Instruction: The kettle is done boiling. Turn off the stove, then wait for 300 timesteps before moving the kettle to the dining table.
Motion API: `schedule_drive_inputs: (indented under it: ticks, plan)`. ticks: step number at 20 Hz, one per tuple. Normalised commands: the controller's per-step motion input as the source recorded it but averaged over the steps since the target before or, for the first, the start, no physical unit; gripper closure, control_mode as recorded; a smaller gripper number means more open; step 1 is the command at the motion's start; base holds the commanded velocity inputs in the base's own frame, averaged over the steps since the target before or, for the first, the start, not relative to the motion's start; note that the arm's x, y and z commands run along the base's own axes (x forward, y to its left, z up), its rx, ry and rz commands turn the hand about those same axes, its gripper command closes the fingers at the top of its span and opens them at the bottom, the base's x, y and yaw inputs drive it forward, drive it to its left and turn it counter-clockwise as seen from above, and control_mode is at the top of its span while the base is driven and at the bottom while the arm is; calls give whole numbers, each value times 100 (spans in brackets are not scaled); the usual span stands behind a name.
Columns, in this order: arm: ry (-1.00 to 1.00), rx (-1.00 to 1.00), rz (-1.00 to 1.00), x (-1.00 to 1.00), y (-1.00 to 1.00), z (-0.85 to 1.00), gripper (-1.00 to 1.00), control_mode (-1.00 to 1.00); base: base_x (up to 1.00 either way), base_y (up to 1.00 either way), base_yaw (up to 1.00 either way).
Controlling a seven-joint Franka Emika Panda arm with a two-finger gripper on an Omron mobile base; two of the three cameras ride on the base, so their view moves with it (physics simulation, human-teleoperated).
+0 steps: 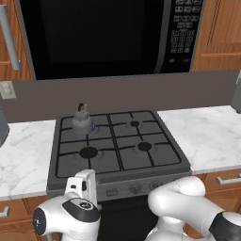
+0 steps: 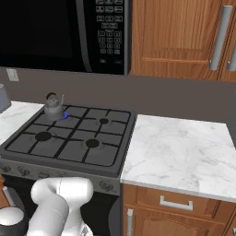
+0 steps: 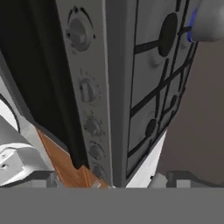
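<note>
Arm folded low in front of the stove (image 1: pixel 117 141), white elbow and forearm bunched at the bottom of both base views. The hand (image 3: pixel 109 179) sits down by the stove's front panel, rolled sideways, so in the hand view the knob row runs top to bottom. Hand open, fingertips (image 3: pixel 179 178) spread wide, gripping nothing, not touching any knob.

Kettle (image 1: pixel 82 121) on the rear-left burner, upright: small squat grey metal body, arched dark loop handle, small lid knob. Blue flame glow (image 1: pixel 93 127) at its base, right side (also visible in the right base view, next to the kettle).

Stove: dark grey top, four round black burners, thin black grates crossing in a grid. Front panel grey, row of round grey knobs (image 3: pixel 87 91), ridged grips; markings around them too blurred to read.

Bench (image 1: pixel 207 136) either side of the stove: white marble with grey veins, wooden cabinets below with metal bar handles. Black microwave (image 1: pixel 108 35) above, glossy door, keypad (image 1: pixel 184 26) on its right side (button text too small to read). Wall grey, matte; pale outlet plate (image 1: pixel 6 89) at left.
</note>
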Motion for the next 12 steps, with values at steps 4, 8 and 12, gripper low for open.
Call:
schedule_drive_inputs:
  ticks: [4,8,12]
  plan:
    - [-2,-15,3,0,0,-22,-100,-100,0,0,0]
    - [-2,-15,3,0,0,-21,-100,-100,0,0,0]
    - [-2,-15,4,0,0,-22,-100,-100,0,0,0]
